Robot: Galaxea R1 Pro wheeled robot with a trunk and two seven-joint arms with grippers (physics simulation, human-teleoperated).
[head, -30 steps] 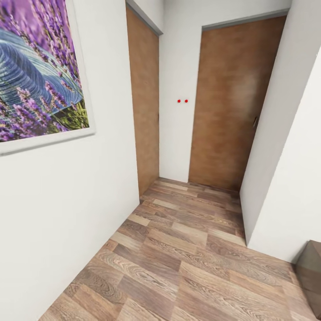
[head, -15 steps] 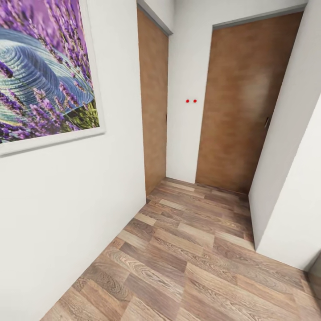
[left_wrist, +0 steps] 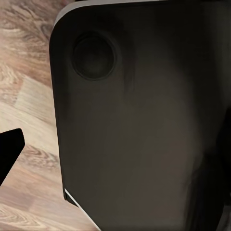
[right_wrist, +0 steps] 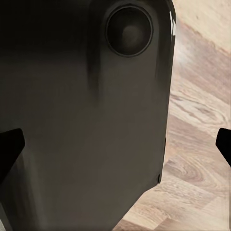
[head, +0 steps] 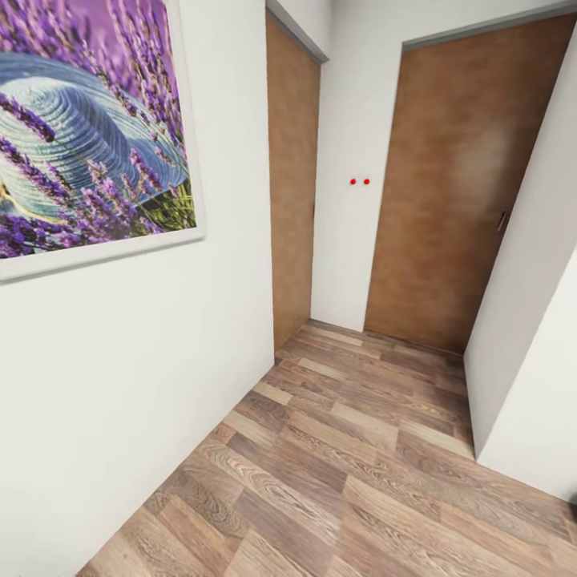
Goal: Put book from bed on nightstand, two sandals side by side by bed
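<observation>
Facing a hallway: lavender painting on the left wall, two brown wooden doors ahead, wood-plank floor. Each hand's opening cannot be told.

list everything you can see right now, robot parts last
framed lavender picture: one, purple with a blue-grey straw hat and white frame, on the white wall at left
brown wooden doors: two, one in the left wall's recess, one facing at the corridor's end
small red dots: two, side by side on the white wall between the doors
white walls: on the left, at the end and on the right
brown wood-plank floor: one, running down the corridor
dark rounded robot body panel: glossy black, over the floor, in the left wrist view and right wrist view
gripper fingertips: black, at the edges of the right wrist view
</observation>
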